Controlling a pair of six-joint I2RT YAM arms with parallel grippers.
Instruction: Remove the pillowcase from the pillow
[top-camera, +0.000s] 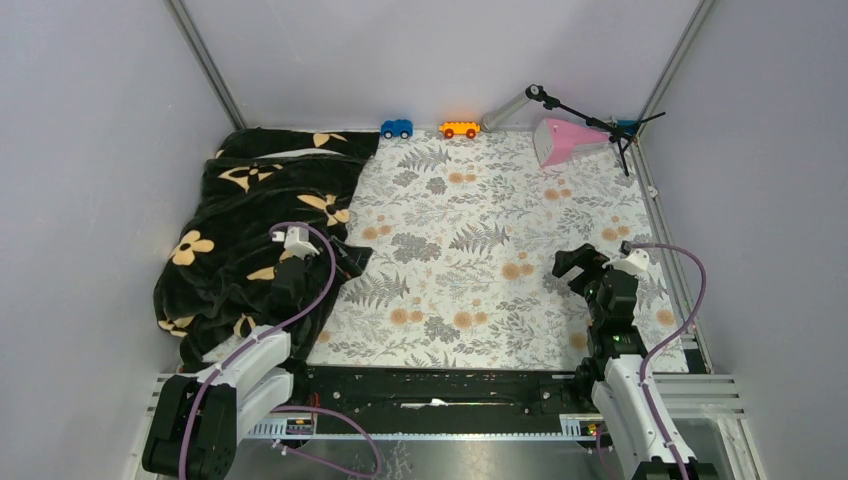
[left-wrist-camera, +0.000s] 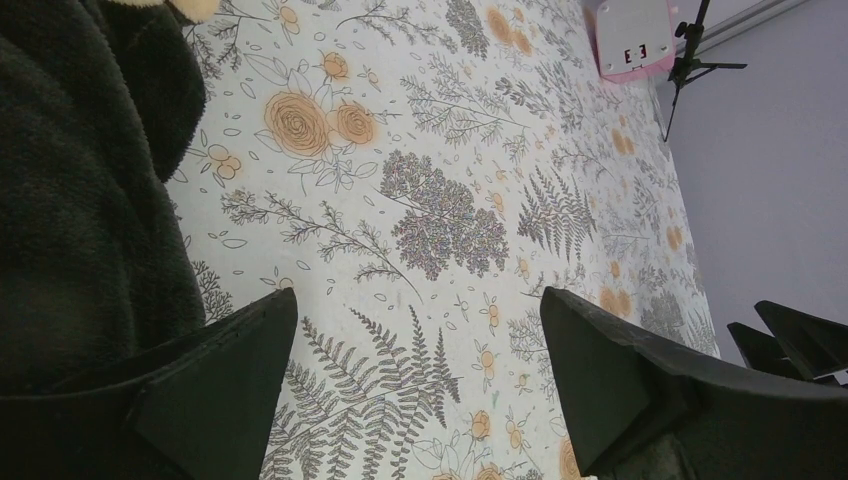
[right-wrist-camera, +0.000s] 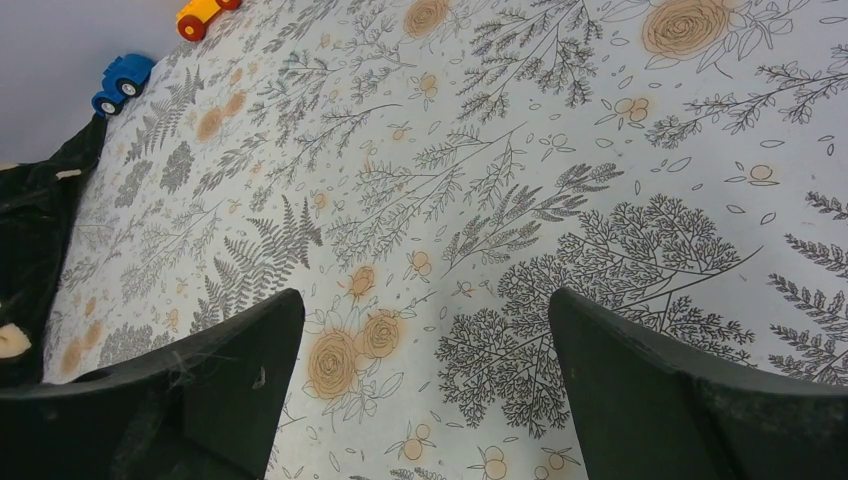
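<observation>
Left claw (left-wrist-camera: 415, 310) and right claw (right-wrist-camera: 425, 300) are both gaping wide, empty; pillowcase (top-camera: 255, 235) is lying heaped, pillow unseen, so I am judging removal unstarted.

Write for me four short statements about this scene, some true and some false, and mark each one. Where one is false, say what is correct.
1. The pillowcase lies at the left side of the floral sheet. True.
2. The left gripper is shut on the pillowcase. False: it is open beside the fabric, with nothing between its fingers.
3. The right gripper is open above the sheet. True.
4. The blue toy car stands right of the orange toy car. False: in the top view it stands to its left.
</observation>
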